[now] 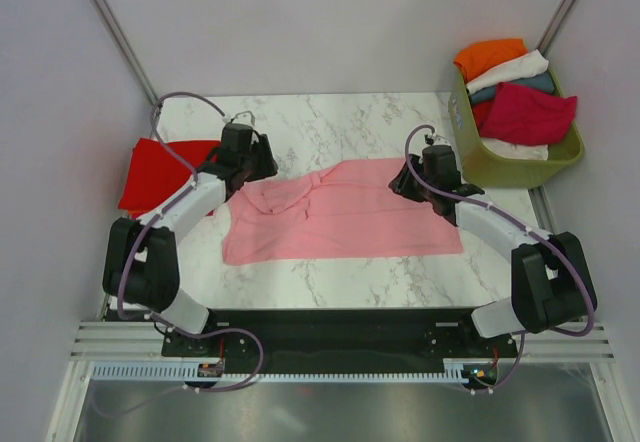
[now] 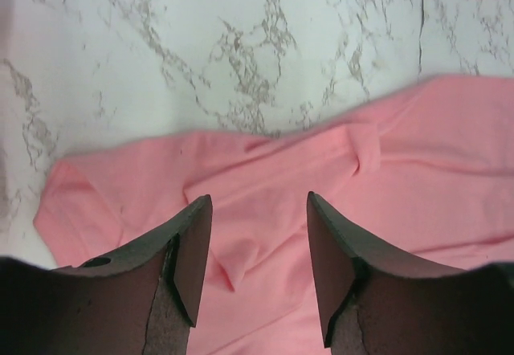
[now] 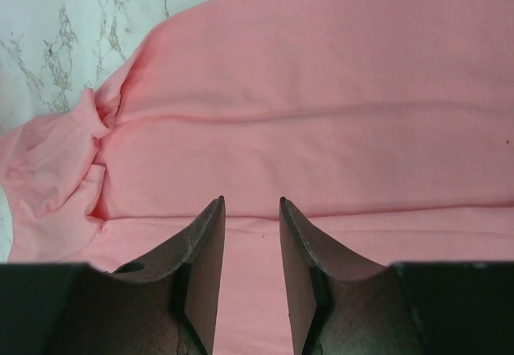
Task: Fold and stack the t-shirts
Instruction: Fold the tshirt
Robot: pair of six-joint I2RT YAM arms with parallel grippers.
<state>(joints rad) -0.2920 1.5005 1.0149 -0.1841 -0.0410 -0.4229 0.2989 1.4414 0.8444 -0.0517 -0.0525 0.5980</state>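
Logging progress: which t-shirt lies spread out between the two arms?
The pale pink t-shirt, flat on the marble table. The red t-shirt lies at the left edge; other t-shirts are heaped in the green basket.

I see a pink shirt (image 1: 340, 217) on the white, grey-veined table (image 1: 340, 122), a red shirt (image 1: 155, 174) at left, an olive basket (image 1: 505, 169) far right.

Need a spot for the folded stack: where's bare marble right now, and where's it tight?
Two bare strips of table: the far one, between the pink shirt and the back edge, and the near one, between its hem and the near edge. Crowded: red shirt on the left edge, basket at the far right corner.
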